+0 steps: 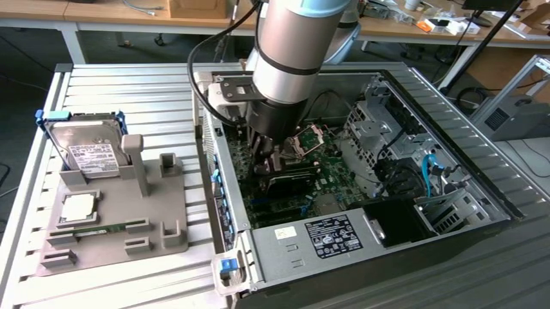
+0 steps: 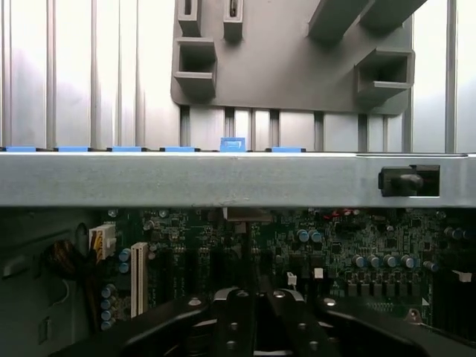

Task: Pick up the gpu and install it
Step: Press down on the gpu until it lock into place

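Gripper (image 1: 273, 154) is lowered inside the case (image 1: 481, 167), over the motherboard (image 1: 331, 168). Jaws are closed on the gpu (image 1: 288, 175), held edge-down at the board.

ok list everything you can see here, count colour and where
computer case: 1, silver and black, open, exterior view's right
motherboard: 1, green, inside the case
gpu: 1, dark, on the motherboard under the gripper
power supply: 1, silver, case's near end
holder tray: 1, grey, exterior view's left
hard drive: 1, silver, standing in the tray
RAM stick: 1, green, lying in the tray
gripper: 1, black, shut, inside the case
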`<state>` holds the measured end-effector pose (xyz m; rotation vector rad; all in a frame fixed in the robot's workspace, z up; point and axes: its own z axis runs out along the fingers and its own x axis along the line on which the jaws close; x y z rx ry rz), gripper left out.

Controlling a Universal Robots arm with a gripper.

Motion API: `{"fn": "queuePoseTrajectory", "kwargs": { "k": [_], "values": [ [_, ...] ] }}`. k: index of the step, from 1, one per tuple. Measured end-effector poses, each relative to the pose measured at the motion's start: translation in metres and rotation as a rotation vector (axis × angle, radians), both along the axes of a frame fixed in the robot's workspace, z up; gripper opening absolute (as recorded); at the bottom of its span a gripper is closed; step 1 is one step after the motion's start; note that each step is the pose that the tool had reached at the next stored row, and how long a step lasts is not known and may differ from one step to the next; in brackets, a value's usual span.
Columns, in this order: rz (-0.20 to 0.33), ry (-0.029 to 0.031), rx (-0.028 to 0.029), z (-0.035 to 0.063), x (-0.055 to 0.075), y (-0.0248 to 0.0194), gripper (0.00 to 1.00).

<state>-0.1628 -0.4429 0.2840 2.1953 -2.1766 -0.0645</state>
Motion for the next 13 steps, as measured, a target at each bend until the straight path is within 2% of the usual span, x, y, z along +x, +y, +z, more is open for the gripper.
{"fn": "queuePoseTrajectory", "kwargs": {
  "k": [3,6,10,13],
  "values": [
    [0.0,0.0001,0.0005,0.0064,0.0,0.0,0.11],
    [0.0,0.0004,0.0012,0.0073,0.001,0.0,0.11],
    [0.0,0.0066,0.0009,0.0074,0.009,-0.0001,0.11],
    [0.0,0.0077,0.0009,0.0074,0.012,-0.0001,0.11]
  ]
}}
